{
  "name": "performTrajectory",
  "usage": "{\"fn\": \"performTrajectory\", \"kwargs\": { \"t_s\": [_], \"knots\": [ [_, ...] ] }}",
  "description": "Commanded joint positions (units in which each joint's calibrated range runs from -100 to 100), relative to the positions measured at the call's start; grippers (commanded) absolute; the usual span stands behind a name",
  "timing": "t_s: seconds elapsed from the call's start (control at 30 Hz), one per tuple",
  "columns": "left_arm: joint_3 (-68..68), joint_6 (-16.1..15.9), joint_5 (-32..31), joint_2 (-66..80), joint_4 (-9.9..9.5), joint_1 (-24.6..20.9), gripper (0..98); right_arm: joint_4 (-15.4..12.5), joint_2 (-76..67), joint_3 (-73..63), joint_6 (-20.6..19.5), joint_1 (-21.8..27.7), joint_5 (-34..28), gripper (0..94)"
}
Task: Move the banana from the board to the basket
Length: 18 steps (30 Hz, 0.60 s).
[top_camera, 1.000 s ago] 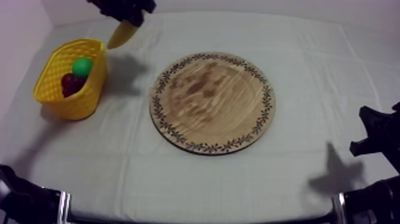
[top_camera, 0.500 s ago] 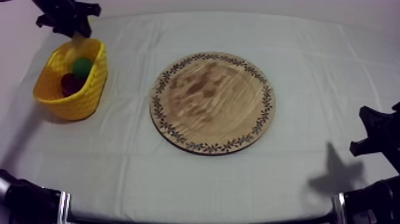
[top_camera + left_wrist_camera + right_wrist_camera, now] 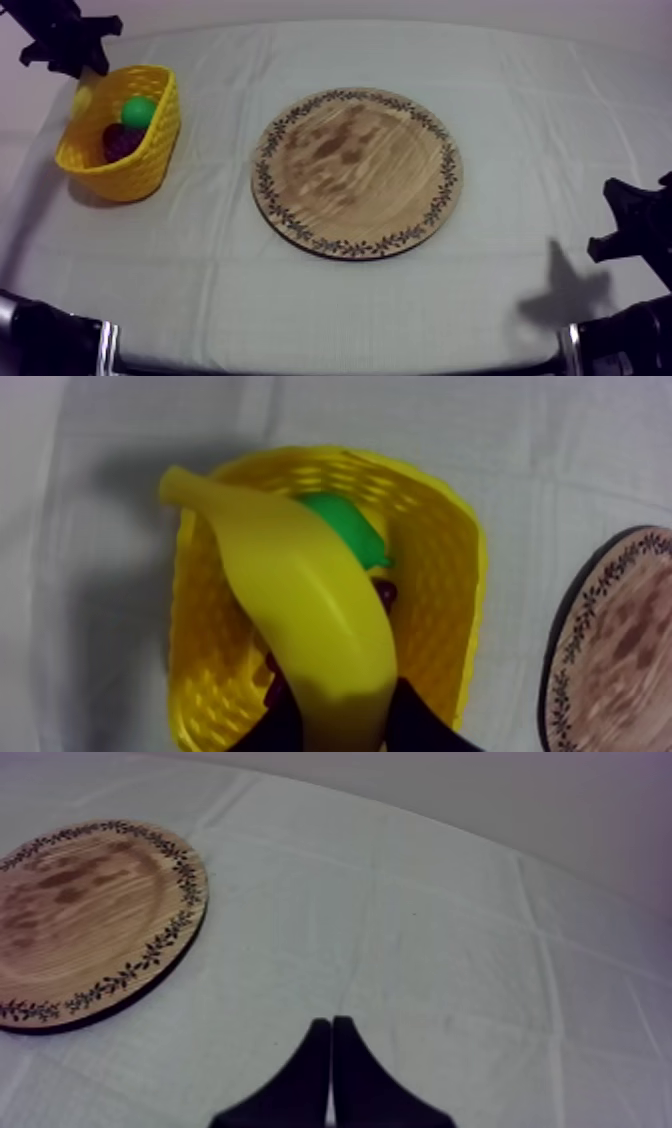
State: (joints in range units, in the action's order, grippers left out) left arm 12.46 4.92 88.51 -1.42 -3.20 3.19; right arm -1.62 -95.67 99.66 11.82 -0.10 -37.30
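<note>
At the far left of the table, the left gripper (image 3: 340, 728) is clamped on 1 end of the banana (image 3: 290, 586), its 2 black fingers pressed against either side of the fruit. The banana hangs over the open mouth of the yellow basket (image 3: 455, 536). Its free end pokes out past the basket's left wall, and I cannot tell whether it touches the rim. Inside the basket lie a green fruit (image 3: 139, 110) and a dark red fruit (image 3: 121, 141) whose kind I cannot make out.

Further right, at the middle of the table, the wooden board (image 3: 355, 170) is bare. At the near right, the right gripper (image 3: 331, 1047) rests well apart from the board, its fingers together in a narrow wedge with nothing between them.

By my reading, the pick-up and the carry are done, since the board holds no fruit and the banana is above its target. What is left is the drop: the banana likely needs to come a little further in over the basket, then be let go.
</note>
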Motion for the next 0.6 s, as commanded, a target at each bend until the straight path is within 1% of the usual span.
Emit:
{"fn": "performTrajectory", "kwargs": {
  "t_s": [0.0, 0.23, 0.37, 0.47, 0.57],
  "knots": [
    [0.11, -0.20, -0.17, -0.66, 0.11, -0.03, 12.4, -0.02, 0.00, 0.01, 0.02, 0.02, -0.04, 0.3],
    [2.81, -1.13, -4.26, -4.88, 0.88, 0.12, 12.2, -0.02, 0.00, 0.01, 0.02, 0.02, -0.04, 0.3],
    [4.76, -1.82, -7.43, -7.89, 1.89, 0.03, 12.4, -0.02, 0.00, 0.01, 0.02, 0.02, -0.04, 0.3],
    [6.58, -2.14, -9.74, -9.65, 2.66, -0.04, 15.2, -0.02, 0.00, 0.01, 0.02, 0.02, -0.04, 0.3],
    [8.20, -2.85, -11.74, -11.57, 3.74, -0.50, 21.6, -0.02, 0.00, 0.01, 0.02, 0.02, -0.04, 0.3]
  ]
}}
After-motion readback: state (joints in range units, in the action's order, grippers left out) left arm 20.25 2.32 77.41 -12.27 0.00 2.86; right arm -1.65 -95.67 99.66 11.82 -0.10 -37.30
